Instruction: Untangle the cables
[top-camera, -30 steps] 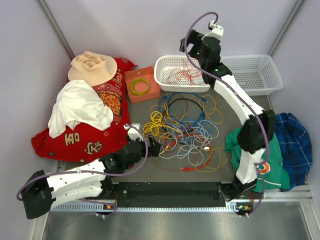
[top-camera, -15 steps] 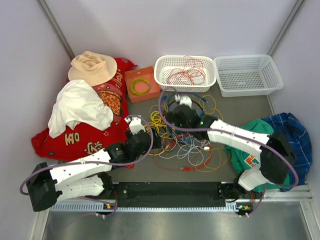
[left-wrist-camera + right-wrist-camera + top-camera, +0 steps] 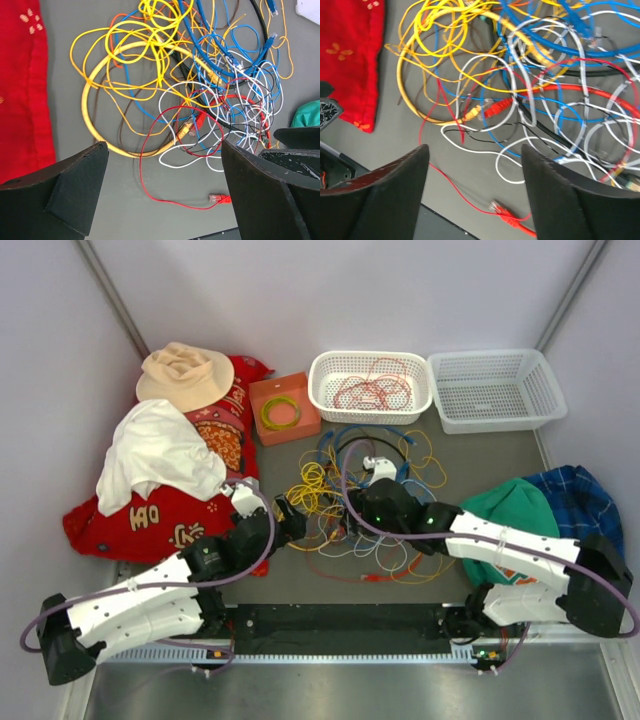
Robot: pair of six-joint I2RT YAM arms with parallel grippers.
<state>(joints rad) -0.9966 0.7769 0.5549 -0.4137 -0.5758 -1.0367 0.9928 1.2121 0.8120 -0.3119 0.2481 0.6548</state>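
- Between the left gripper's (image 3: 164,147) jaws, which are spread wide and hold nothing, shows bare table (image 3: 125,205); the left, near fringe of the cables (image 3: 315,485) starts just past the tips.
- To its right, the right gripper (image 3: 475,150) hangs low over the near side of the tangle, fingers apart with nothing clasped.
- One knot of cables fills mid-table between the two tools, with the left gripper at its left edge and the right gripper above its middle.
- Nearest the left gripper lies a thick yellow loop (image 3: 90,100), flat like a ring on the knot's left flank.
- Out of the knot toward the near edge trails a thin red wire (image 3: 455,192), running left to right and ending in a loose plug (image 3: 502,212).
- It crosses under the right gripper's gap, so the right arm seems the closer one; that free end looks the easiest strand to draw clear.
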